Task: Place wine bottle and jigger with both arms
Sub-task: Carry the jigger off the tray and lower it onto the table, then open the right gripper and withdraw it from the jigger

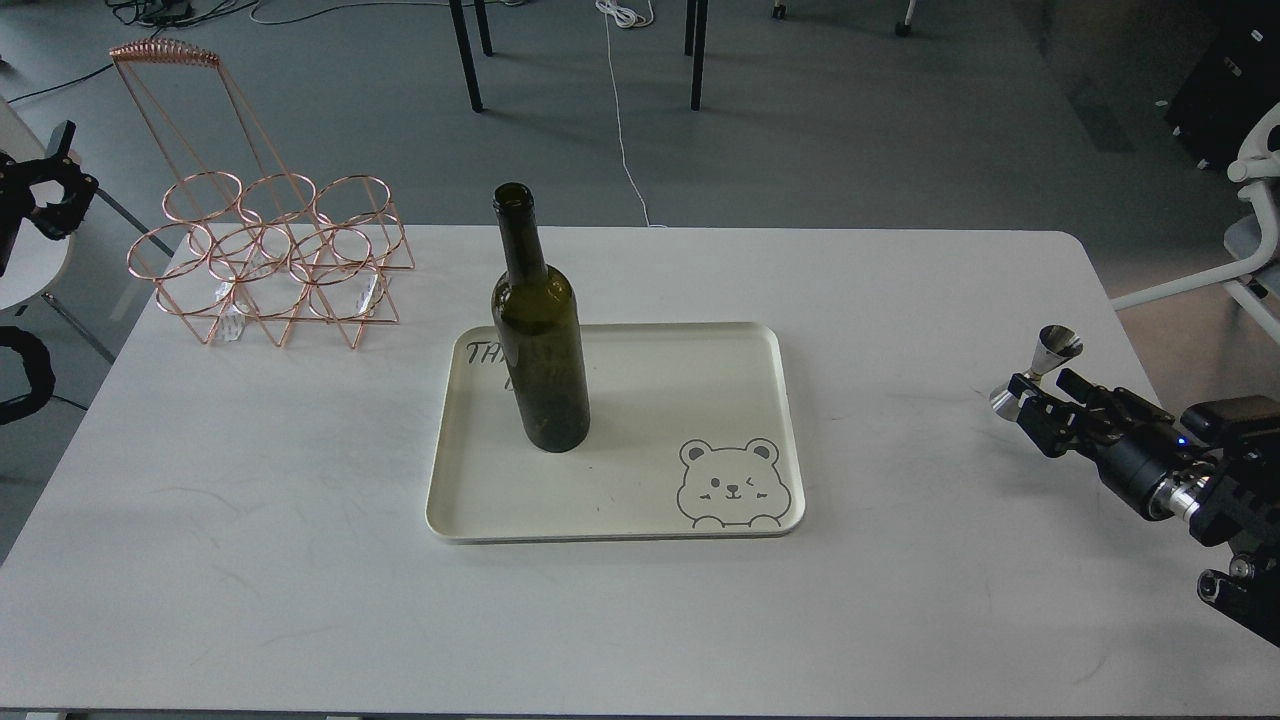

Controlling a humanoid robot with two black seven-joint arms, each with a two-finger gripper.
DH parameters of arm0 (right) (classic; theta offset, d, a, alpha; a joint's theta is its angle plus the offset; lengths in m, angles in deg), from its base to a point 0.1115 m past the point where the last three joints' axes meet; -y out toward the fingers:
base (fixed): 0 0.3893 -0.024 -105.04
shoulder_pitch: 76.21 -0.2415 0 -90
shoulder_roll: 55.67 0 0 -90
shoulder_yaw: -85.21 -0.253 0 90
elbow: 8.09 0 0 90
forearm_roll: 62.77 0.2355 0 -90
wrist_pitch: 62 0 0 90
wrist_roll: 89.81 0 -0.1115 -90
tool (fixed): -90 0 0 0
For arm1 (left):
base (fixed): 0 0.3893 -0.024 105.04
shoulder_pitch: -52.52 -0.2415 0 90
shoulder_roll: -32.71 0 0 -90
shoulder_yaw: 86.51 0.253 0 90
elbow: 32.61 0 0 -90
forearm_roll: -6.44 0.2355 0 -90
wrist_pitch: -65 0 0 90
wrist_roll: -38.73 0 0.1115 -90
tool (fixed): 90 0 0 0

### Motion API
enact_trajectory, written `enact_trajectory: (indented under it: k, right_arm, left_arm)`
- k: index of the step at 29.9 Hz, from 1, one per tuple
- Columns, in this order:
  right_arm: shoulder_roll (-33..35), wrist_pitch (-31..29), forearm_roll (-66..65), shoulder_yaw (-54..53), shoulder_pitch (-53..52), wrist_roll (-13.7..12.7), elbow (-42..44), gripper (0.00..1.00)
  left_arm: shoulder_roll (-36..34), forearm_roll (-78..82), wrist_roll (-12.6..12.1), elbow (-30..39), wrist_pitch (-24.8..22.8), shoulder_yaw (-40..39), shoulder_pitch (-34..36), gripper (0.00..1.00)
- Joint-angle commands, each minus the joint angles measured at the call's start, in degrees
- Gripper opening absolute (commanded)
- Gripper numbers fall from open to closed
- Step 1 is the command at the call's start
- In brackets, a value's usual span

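Observation:
The wine bottle (538,340) stands upright on the left half of the cream tray (700,400) in the middle of the table, with nothing touching it. The jigger (1040,368) stands on the white table near the right edge, leaning slightly. My right gripper (1045,392) is low at the jigger, its two fingers spread apart on either side of the jigger's waist and base. My left gripper (62,185) hangs off the table's far left, away from everything, with its fingers apart and empty.
A copper wire bottle rack (265,255) stands at the table's back left corner. The tray has a bear drawing (733,485) at its front right. A white chair (1255,220) stands beyond the right table edge.

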Motion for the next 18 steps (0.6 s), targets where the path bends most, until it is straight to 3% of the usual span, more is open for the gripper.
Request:
enact_trajectory:
  k: [1, 8, 18]
  right_arm:
    - [1.8, 0.0, 0.0, 0.1, 0.2, 0.0, -1.8, 0.76]
    - [9.5, 0.0, 0.3, -0.7, 0.2, 0.0, -11.2, 0.81]
    - [17.9, 0.0, 1.5, -0.8, -5.9, 0.0, -18.3, 0.84]
  left_arm:
    - [-0.1, 0.0, 0.1, 0.0, 0.0, 0.0, 0.0, 0.99]
    - [-0.3, -0.1, 0.1, 0.0, 0.0, 0.0, 0.0, 0.99]
    - [-1.1, 0.0, 0.0, 0.0, 0.0, 0.1, -0.2, 0.99]
